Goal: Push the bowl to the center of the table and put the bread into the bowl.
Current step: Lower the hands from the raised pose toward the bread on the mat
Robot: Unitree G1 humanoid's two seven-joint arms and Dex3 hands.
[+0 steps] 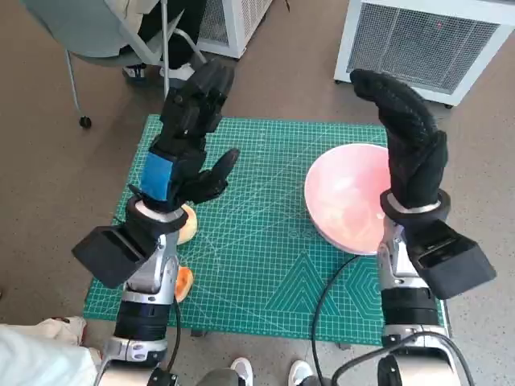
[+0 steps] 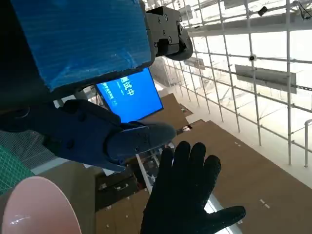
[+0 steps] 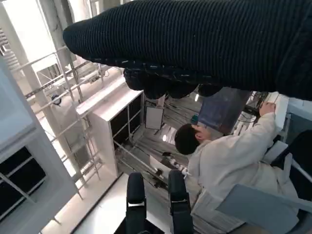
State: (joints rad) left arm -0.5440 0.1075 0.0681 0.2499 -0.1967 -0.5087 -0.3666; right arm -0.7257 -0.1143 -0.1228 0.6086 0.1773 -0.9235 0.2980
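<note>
The pink bowl [image 1: 350, 197] sits on the right side of the green cutting mat [image 1: 265, 241], partly behind my right forearm; its rim [image 2: 34, 207] also shows in the left wrist view. My right hand [image 1: 406, 141] in the black glove is raised above the bowl's right side, fingers stretched out, holding nothing; it appears as a spread glove [image 2: 187, 195] in the left wrist view. My left hand [image 1: 189, 137] is lifted over the mat's left part, fingers apart and empty. Orange-tan bread [image 1: 187, 225] peeks out beside my left wrist, and a second piece [image 1: 183, 281] lies lower by the forearm.
A chair with a person's feet [image 1: 153, 68] stands beyond the mat's far left corner. White grilled cabinets [image 1: 426, 40] stand at the far side. A person in a pale top [image 3: 234, 156] sits at a desk in the right wrist view. My left fingers [image 3: 153, 195] show there too.
</note>
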